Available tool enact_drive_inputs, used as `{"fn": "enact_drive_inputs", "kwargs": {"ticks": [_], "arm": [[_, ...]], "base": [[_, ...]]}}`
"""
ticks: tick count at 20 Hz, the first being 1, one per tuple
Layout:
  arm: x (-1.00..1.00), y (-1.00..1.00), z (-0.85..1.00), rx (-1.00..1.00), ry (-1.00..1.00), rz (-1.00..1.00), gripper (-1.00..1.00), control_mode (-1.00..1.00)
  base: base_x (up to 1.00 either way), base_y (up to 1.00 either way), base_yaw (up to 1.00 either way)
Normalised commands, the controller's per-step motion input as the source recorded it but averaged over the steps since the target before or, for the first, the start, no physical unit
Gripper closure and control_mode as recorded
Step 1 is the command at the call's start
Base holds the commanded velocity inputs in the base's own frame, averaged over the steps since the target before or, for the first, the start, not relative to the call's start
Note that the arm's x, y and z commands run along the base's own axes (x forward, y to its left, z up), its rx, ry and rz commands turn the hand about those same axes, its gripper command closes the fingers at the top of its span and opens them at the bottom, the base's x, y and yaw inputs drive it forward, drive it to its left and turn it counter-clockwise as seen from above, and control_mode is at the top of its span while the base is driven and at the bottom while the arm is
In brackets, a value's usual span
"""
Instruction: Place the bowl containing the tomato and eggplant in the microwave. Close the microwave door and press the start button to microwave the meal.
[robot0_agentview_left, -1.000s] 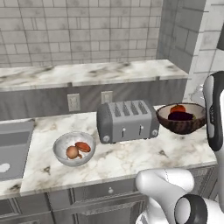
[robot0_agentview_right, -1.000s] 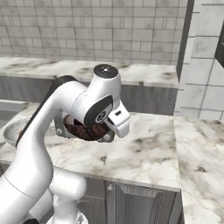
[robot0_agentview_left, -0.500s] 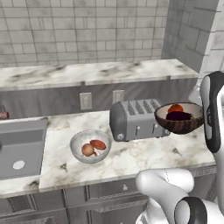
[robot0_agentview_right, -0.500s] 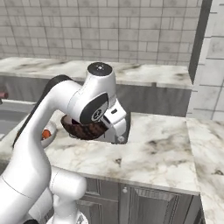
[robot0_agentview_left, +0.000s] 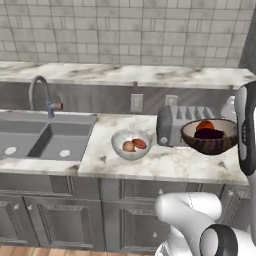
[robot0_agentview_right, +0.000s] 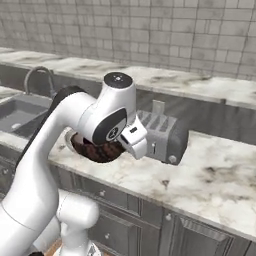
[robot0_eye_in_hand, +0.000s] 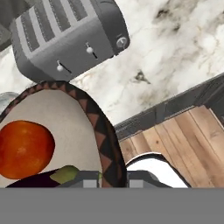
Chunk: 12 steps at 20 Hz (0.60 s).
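Pincer clamps the bowl rim, bowl raised before the toaster.

Two bowls: one dark patterned bowl and one pale bowl. One tomato and one eggplant in the dark one. Two brownish lumps in the pale one. One toaster, four slots. One sink, one faucet. Two wall outlets.

Marbled desk before the jaws, grey panelled cabinets below it. Wood floor lower still. Pale tiled wall beyond the jaws. Sink with tap far to their side.
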Motion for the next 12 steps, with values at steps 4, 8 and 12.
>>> {"fn": "enact_drive_inputs", "kwargs": {"ticks": [4, 8, 12], "arm": [[0.0, 0.0, 0.0, 0.0, 0.0, 0.0, 1.0, 1.0], [0.0, 0.0, 0.0, 0.0, 0.0, 0.0, 1.0, 1.0], [0.0, 0.0, 0.0, 0.0, 0.0, 0.0, 1.0, 1.0]], "base": [[-0.88, 0.24, 0.53], [-0.36, 0.51, 0.51], [0.01, 0.55, 0.53]]}}
